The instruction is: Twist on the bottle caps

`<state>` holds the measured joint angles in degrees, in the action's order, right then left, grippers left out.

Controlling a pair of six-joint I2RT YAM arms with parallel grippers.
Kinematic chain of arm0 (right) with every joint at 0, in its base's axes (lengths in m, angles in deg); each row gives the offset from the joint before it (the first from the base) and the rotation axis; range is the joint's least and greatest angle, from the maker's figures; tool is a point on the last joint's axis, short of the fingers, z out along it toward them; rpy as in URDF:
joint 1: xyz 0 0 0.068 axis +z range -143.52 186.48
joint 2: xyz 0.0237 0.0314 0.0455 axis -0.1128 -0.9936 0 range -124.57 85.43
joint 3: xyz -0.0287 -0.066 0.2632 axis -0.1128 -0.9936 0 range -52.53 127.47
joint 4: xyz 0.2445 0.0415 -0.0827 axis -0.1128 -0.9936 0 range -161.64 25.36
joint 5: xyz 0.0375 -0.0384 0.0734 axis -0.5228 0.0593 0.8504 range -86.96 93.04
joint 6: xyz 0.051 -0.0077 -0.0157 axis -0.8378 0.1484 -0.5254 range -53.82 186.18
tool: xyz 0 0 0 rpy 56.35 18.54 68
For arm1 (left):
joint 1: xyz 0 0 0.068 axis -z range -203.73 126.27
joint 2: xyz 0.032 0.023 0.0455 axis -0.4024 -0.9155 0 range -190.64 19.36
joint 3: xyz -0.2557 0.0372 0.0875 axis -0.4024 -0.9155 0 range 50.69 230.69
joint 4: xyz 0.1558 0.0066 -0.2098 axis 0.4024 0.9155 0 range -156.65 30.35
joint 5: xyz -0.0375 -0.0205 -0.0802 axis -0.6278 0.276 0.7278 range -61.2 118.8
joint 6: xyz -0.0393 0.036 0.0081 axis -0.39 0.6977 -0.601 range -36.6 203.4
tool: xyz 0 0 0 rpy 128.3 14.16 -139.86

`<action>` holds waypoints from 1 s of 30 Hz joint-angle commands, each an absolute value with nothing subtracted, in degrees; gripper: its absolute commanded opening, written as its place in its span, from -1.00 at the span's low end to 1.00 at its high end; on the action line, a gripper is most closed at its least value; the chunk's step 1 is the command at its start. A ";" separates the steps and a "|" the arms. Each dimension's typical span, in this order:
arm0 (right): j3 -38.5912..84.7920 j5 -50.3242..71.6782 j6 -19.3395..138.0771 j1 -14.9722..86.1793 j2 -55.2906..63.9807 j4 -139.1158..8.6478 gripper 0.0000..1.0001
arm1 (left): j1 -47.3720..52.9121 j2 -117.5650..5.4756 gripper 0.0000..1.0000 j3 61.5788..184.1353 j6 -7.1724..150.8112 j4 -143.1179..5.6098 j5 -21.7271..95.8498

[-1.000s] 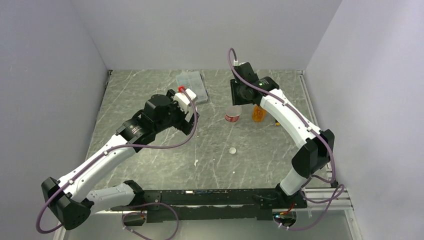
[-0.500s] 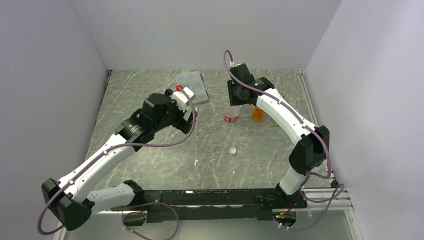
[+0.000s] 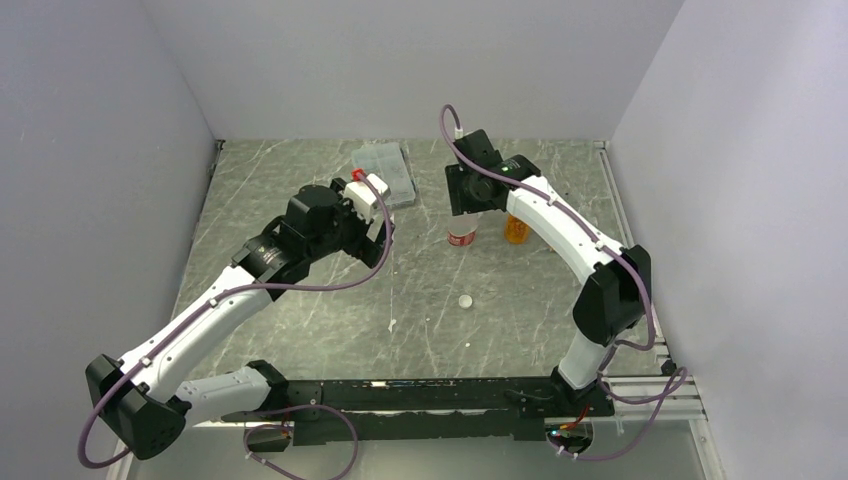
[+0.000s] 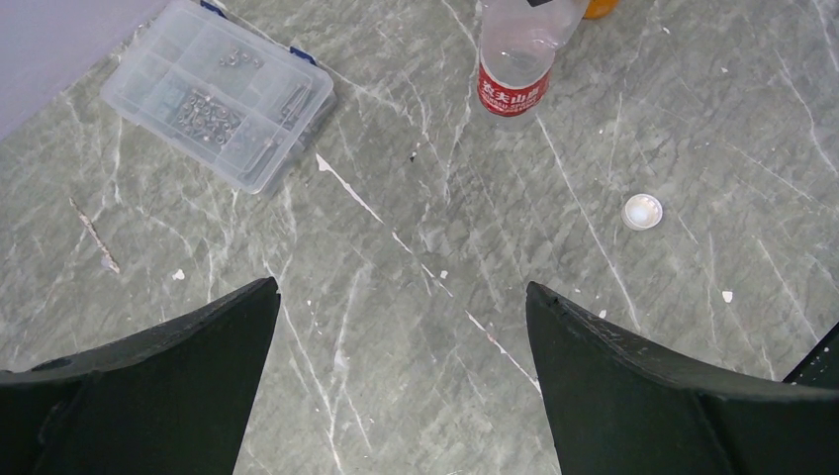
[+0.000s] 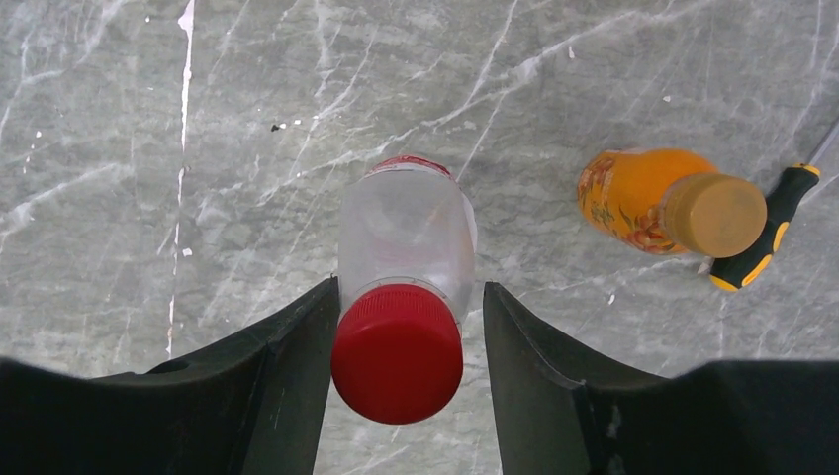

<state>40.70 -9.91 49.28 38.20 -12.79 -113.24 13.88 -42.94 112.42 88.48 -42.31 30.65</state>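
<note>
R gripper [image 5: 411, 287] jaws open astride red cap [image 5: 397, 353] on clear bottle [image 5: 406, 228] | L gripper [image 4: 401, 287] jaws open, empty, above table [image 4: 396, 396]

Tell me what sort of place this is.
Likely a robot lab test cell: grey marbled tabletop boxed in by plain white walls, with a clear plastic compartment box of small hardware.

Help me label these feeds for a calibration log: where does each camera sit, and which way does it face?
Top external: fixed above and behind the robot, looking down at the table; left arm and right arm show, bases at bottom.
Left wrist: on the left arm, looking down past its open left end effector at the compartment box and whitish cap.
Right wrist: looking down; right end effector flanks the red cap.
Shared: all three show the clear bottle.
</note>
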 commanded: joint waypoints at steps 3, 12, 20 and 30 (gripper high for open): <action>42.41 -9.66 49.31 38.71 -12.51 -112.57 0.15 | 13.31 -43.21 0.99 112.83 87.62 -43.84 32.07; 44.72 -5.43 49.23 39.26 -8.50 -113.61 0.58 | 12.93 -43.64 0.99 113.09 87.46 -43.51 32.71; 47.96 -1.87 47.24 33.95 -1.70 -111.38 0.88 | 12.83 -42.88 0.99 113.78 86.93 -42.59 33.27; 47.33 10.71 32.05 11.59 -11.14 -97.53 0.80 | 12.15 -41.68 0.99 114.14 85.42 -42.82 33.71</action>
<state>47.69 3.94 41.43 16.87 -5.18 -105.98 12.61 -43.03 112.42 86.95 -41.85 32.66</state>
